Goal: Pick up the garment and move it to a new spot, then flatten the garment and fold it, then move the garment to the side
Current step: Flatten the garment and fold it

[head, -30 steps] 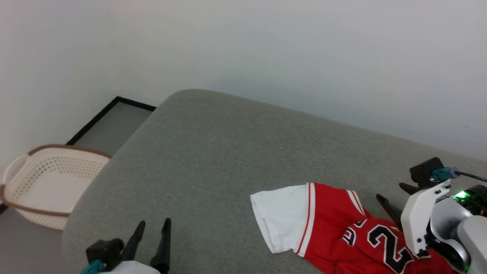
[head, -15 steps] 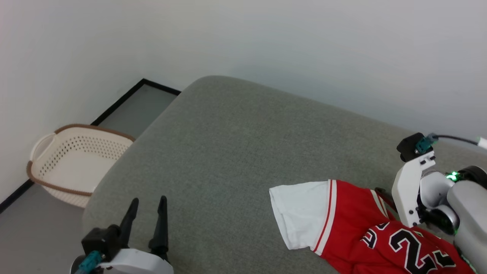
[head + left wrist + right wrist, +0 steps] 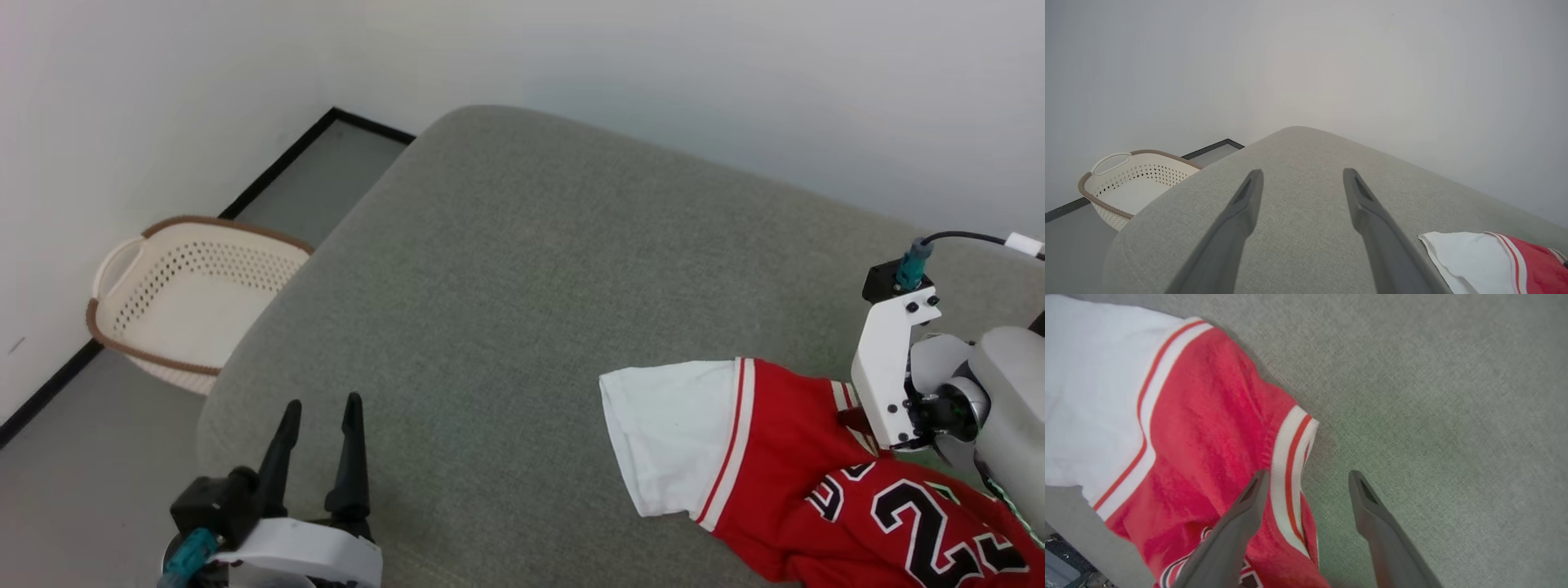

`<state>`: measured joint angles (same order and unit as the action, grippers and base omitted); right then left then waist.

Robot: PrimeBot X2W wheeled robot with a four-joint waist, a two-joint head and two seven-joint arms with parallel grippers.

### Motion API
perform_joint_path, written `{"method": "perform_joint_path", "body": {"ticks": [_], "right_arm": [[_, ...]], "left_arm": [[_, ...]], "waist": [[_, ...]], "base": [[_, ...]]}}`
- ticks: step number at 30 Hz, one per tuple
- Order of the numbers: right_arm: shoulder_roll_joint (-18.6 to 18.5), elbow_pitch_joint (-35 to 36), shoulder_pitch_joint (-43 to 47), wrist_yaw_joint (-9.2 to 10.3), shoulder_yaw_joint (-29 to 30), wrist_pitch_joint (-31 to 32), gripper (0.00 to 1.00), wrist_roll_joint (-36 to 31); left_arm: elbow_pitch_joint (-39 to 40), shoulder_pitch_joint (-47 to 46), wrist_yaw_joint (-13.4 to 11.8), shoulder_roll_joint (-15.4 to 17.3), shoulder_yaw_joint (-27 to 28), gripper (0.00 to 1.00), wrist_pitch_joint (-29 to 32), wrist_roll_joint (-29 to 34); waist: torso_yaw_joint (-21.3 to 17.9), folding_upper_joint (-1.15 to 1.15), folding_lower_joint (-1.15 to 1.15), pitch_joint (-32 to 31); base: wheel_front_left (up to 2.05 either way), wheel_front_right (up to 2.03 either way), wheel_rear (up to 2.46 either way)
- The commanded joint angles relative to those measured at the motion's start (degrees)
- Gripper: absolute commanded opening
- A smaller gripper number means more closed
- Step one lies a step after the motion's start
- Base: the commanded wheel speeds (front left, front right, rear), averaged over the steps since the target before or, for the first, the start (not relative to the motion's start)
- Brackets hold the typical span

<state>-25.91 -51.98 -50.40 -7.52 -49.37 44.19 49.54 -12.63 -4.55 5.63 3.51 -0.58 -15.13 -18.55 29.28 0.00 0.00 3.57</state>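
Here's the shirt (image 3: 784, 482), bunched at the lower right of the head view on the grey cushion (image 3: 506, 269). The right gripper (image 3: 1306, 475) hangs over its striped trim, fingers spread wide, holding nothing. At the lower left the left gripper (image 3: 323, 402) gapes empty too, well apart from the shirt.

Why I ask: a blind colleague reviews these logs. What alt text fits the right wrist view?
The right gripper stands open over the striped trim of the red garment, with one dark finger above the fabric and the other above the grey cushion. The garment's white sleeve lies at the upper left.
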Motion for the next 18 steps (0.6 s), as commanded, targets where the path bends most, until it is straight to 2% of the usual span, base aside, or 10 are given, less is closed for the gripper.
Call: {"method": "perform_joint_path", "body": {"ticks": [1,6,7,8,9,14,18], "right_arm": [[0.3,-0.4,-0.7,0.06,-0.5,0.4,1.00,0.2],[1.4,-2.8,-1.6,0.06,-2.7,2.6,1.00,1.2],[1.4,-3.1,-1.7,0.06,-3.1,2.7,0.93,1.5],[1.4,-3.3,-1.8,0.06,-3.4,2.8,0.41,1.7],[1.4,-3.5,-1.9,0.06,-3.8,2.7,0.00,2.0],[0.9,-4.7,-3.1,0.06,-4.8,1.6,0.00,2.6],[0.3,-3.4,-5.2,0.06,-6.5,-2.1,0.00,1.4]], "left_arm": [[0.1,-0.4,0.5,-0.2,0.2,1.00,0.0,0.3],[0.1,-0.3,0.8,-0.6,1.3,1.00,0.0,-0.4],[0.1,-0.3,0.9,-0.6,1.4,1.00,0.0,-0.4],[0.2,-0.3,1.0,-0.6,1.3,1.00,0.0,-0.8],[0.3,-0.2,0.9,-0.7,0.9,1.00,0.0,-1.0],[0.6,-0.1,0.0,-0.6,0.0,1.00,0.0,-1.7],[0.7,-0.2,-0.1,-0.6,-0.2,1.00,0.0,-1.8]], "waist": [[0.7,0.00,0.00,1.3],[1.0,0.00,0.00,2.4],[1.0,0.00,0.00,2.6],[1.0,0.00,0.00,2.7],[1.0,0.00,0.00,2.8],[1.0,0.00,0.00,2.7],[0.9,0.00,0.00,2.4]], "base": [[0.00,0.00,0.00],[0.00,0.00,0.00],[-0.04,-0.04,-0.04],[-0.02,-0.02,-0.02],[-0.01,-0.01,-0.01],[0.00,0.00,0.00],[0.00,0.00,0.00]]}}
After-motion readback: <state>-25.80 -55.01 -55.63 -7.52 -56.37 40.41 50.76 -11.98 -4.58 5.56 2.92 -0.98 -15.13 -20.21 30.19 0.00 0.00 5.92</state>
